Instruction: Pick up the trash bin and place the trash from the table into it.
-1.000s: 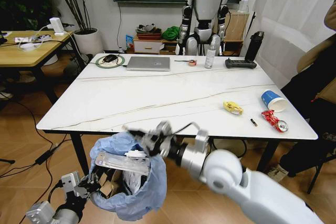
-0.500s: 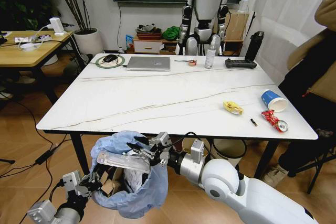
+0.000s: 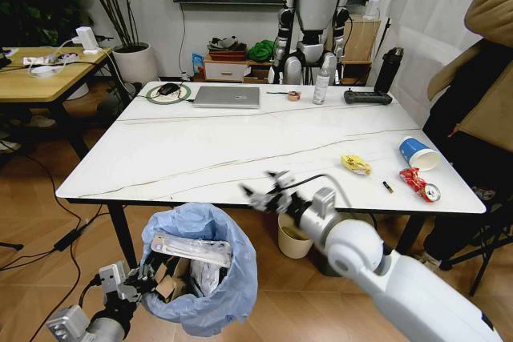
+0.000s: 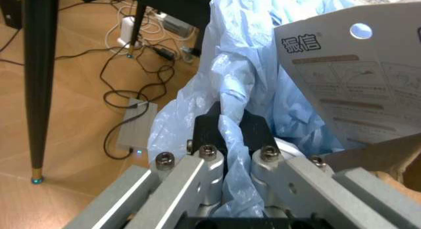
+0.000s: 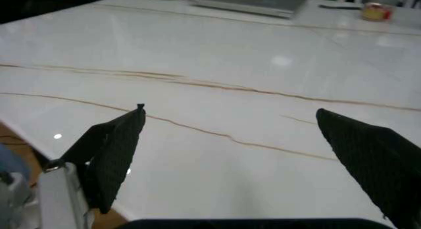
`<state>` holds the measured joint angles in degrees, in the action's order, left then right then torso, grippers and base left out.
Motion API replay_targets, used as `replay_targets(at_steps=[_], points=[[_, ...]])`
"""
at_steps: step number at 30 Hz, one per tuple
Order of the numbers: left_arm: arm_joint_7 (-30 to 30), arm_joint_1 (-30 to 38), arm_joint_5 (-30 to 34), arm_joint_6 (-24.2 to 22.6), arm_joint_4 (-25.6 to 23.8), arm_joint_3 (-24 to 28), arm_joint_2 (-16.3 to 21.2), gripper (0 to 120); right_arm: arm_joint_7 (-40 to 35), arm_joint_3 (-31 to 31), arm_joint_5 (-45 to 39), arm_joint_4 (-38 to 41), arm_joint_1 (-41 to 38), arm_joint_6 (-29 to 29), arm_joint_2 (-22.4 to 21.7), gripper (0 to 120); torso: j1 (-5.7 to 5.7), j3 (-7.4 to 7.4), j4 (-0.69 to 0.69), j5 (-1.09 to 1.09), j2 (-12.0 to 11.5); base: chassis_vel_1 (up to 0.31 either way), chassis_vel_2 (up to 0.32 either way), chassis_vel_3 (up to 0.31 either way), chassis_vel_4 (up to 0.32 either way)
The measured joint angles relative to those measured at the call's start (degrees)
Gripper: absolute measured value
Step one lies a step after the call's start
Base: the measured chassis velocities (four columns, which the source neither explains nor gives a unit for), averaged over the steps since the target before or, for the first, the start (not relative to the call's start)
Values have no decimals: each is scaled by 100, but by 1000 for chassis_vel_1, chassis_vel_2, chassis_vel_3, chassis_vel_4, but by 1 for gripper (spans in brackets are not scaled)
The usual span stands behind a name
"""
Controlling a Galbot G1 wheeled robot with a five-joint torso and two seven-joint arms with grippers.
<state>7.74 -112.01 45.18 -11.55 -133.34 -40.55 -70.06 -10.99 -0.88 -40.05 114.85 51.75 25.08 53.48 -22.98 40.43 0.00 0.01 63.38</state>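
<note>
Trash bin (image 3: pixel 200 274): below the table's (image 3: pixel 200 150) near edge, bag rim clamped in left hand (image 4: pixel 230 135); holds clear tray, cardboard.
Right hand (image 3: pixel 268 192): fingers apart, empty, over near edge.
Remaining, right side: yellow wrapper (image 3: pixel 356 165), blue cup (image 3: pixel 416 152), crushed red can (image 3: pixel 415 181).
Left wrist view shows the clamp.

The near half of my bench (image 3: pixel 200 158) is bare in the middle, so my right tool (image 3: pixel 268 192) at its front edge has open passage. Wrapper, can and cup (image 3: pixel 417 153) crowd the right edge; laptop (image 3: pixel 227 97) lines the far edge.
</note>
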Motion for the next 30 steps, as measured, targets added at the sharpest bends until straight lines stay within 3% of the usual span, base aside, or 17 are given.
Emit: replay_targets(at_steps=[4,6,14,19,21,25,30], points=[[-34,74,2,16,73,18,87,0,-86,927,-330,-33,488,79,-98,100,0,0,-2,0,0,0,0,0,0],[-37,86,2,17,84,21,96,0,-143,1028,-392,-5,564,70,-107,100,0,0,-2,0,0,0,0,0,0],[-47,229,32,17,160,77,159,0,-513,2520,-701,767,1895,-444,-190,100,1,-1,-1,1,0,0,0,0,0],[-69,306,42,19,245,160,191,0,-345,3637,-573,1234,2999,-643,49,100,1,-1,-1,1,1,0,0,0,0],[-75,313,42,19,255,165,195,0,-311,3730,-543,1278,3096,-678,89,100,1,-1,-1,1,1,0,0,0,0],[-114,394,19,46,357,172,191,0,93,4579,67,1625,4157,-1114,795,100,1,-1,-1,-2,1,0,0,0,0],[-174,366,-47,91,432,191,162,0,682,4909,638,1550,4825,-2036,1650,100,2,-1,-2,-2,2,0,0,0,0]])
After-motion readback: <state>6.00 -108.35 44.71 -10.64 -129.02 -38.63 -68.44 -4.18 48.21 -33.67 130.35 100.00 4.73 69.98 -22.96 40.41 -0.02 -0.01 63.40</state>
